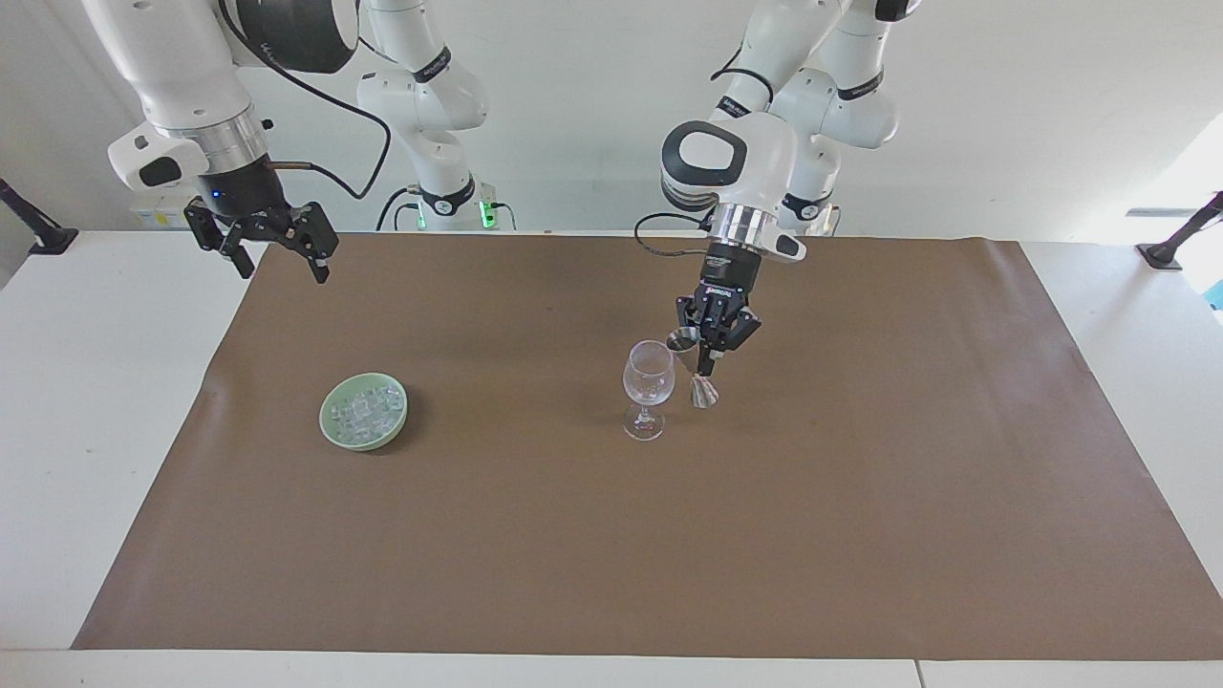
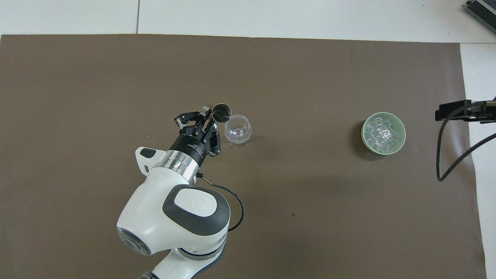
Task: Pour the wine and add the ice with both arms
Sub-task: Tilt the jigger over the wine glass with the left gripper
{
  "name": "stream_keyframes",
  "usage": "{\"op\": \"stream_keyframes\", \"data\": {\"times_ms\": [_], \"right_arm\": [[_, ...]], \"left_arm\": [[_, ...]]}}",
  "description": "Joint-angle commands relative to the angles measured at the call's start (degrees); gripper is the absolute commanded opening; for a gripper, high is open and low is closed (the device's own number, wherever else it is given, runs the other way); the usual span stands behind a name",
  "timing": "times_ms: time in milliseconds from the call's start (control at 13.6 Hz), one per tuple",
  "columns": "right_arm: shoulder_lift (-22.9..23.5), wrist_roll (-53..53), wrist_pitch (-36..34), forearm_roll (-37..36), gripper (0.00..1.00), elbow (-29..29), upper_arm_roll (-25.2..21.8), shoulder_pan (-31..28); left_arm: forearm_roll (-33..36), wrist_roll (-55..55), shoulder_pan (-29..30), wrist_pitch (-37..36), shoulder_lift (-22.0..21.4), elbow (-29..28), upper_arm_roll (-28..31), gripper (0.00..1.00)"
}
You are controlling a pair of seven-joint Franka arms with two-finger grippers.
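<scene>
Ice (image 1: 364, 412) is lying in the bowl (image 1: 330, 432): small, slippery, needing a side pinch. Left hand (image 1: 704, 355) is clamping the jigger (image 1: 702, 380); right hand (image 1: 277, 256) is waiting, open.

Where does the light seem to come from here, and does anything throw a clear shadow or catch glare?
Facing view: a bright patch at the edge by the left arm's end suggests window light; the green bowl throws a soft shadow toward that end. Overhead view: the bowl's shadow falls the same way, and the ice and wine glass glint. Shadows are soft in both views.
</scene>
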Motion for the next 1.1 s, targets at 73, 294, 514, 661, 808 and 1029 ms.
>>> {"op": "stream_keyframes", "data": {"times_ms": [73, 294, 514, 661, 808, 1029], "right_arm": [[-1.94, -1.37, 1.56, 0.98, 1.0, -2.6, 0.14, -0.54], [-2.21, -1.37, 1.56, 0.98, 1.0, -3.31, 0.14, -0.54], [-2.38, -1.28, 1.56, 0.98, 1.0, -3.4, 0.14, -0.54], [-2.47, -1.28, 1.56, 0.98, 1.0, -3.48, 0.14, -0.54], [-2.56, -1.28, 1.56, 0.98, 1.0, -3.66, 0.14, -0.54], [-2.64, -1.28, 1.47, 0.98, 1.0, -3.84, 0.14, -0.54]], "left_arm": [[0.88, 2.6, -1.66, 1.94, 0.98, 1.43, 0.88, 0.0], [2.19, 3.21, -1.75, 1.94, 1.07, 1.43, 0.88, 0.0], [4.3, 3.57, -2.45, 2.02, 1.86, 1.35, 1.06, 0.0], [5.18, 4.35, -2.46, 2.02, 1.86, 1.08, 1.06, 0.0], [5.36, 6.02, -2.46, 2.02, 1.86, 1.08, 1.06, 0.0], [5.71, 9.71, -2.46, 2.02, 1.86, 0.99, 1.15, 0.0]]}}
